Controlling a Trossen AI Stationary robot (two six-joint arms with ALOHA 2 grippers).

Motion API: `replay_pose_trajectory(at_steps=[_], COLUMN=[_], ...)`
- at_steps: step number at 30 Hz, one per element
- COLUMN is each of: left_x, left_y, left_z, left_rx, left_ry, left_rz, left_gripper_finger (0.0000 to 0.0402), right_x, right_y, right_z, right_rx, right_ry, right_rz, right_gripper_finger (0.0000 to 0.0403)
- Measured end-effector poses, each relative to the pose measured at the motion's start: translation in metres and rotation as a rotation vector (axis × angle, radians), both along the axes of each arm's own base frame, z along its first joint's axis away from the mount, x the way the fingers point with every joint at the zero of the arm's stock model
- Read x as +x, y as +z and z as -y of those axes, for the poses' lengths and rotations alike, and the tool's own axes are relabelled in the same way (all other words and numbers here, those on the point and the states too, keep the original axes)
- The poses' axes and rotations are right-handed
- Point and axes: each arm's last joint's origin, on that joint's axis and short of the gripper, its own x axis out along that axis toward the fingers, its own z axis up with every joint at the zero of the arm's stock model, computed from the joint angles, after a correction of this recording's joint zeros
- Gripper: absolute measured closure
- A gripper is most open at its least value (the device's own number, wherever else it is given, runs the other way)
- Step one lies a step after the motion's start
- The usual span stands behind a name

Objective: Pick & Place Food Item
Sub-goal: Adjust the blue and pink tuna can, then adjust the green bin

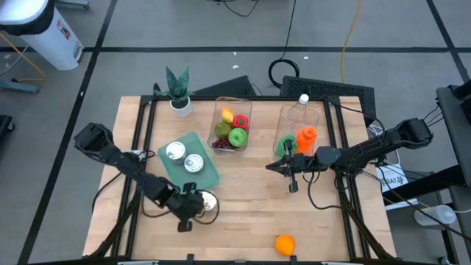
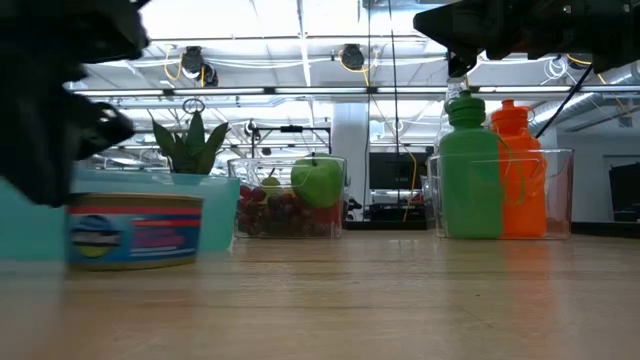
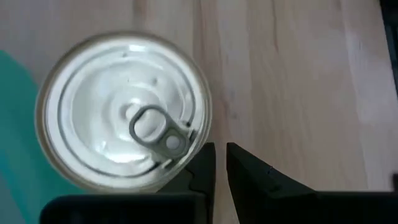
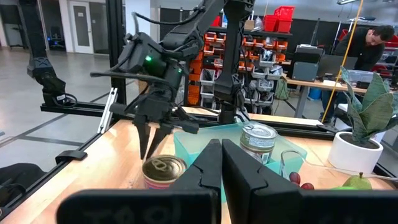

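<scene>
Overhead, a wooden table (image 1: 243,213) holds two dark robot arms. The left gripper (image 1: 193,208) hangs low near the front of the table, fingers slightly apart, at the rim of a can (image 1: 207,200) that stands upright on the bare wood. In the left wrist view, the fingertips (image 3: 205,163) sit at the rim of that can's silver pull-tab lid.

The can stands just off the front corner of a teal tray (image 1: 210,177), which carries two more cans (image 1: 183,157). Behind the tray sits a small potted plant (image 1: 179,92). A clear bin of fruit (image 1: 232,126) sits mid-table, and another clear bin (image 1: 300,121) to its right holds green and orange bottles. An orange (image 1: 285,244) lies alone near the front edge.

The right gripper (image 1: 293,184) hovers in front of the bottle bin, fingers together, empty.
</scene>
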Motion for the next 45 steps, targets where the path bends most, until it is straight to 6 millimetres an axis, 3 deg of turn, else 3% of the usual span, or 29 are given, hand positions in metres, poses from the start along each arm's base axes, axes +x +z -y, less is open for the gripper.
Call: replay_pose_trajectory(at_steps=[10, 18, 24, 30, 37, 45], left_x=[0.030, 0.032, 0.021, -0.005, -0.024, -0.023], left_y=[0.007, 0.006, 0.018, 0.037, 0.031, 0.035], left_z=[-0.032, -0.041, -0.026, -0.017, -0.022, -0.018], left_rx=[0.040, 0.139, 0.182, 0.191, 0.177, 0.172], left_ry=[-0.013, -0.019, -0.071, -0.009, 0.176, 0.124], left_rz=[0.133, 0.143, 0.211, 0.218, 0.059, 0.085], left_gripper_finger=[0.0352, 0.0352, 0.0352, 0.0352, 0.0352, 0.0335], right_x=[0.000, 0.000, 0.000, 0.000, 0.000, 0.000], right_y=[0.002, 0.001, 0.001, 0.001, 0.001, 0.001], right_z=[0.000, 0.000, 0.000, 0.000, 0.000, 0.000], right_rx=[0.000, -0.001, -0.001, -0.001, -0.001, -0.001], right_ry=[0.000, 0.000, 0.000, 0.000, 0.000, 0.000], right_rz=[0.018, 0.015, 0.014, 0.013, 0.013, 0.013], right_gripper_finger=[0.0401, 0.0401, 0.0401, 0.0401, 0.0401, 0.0401])
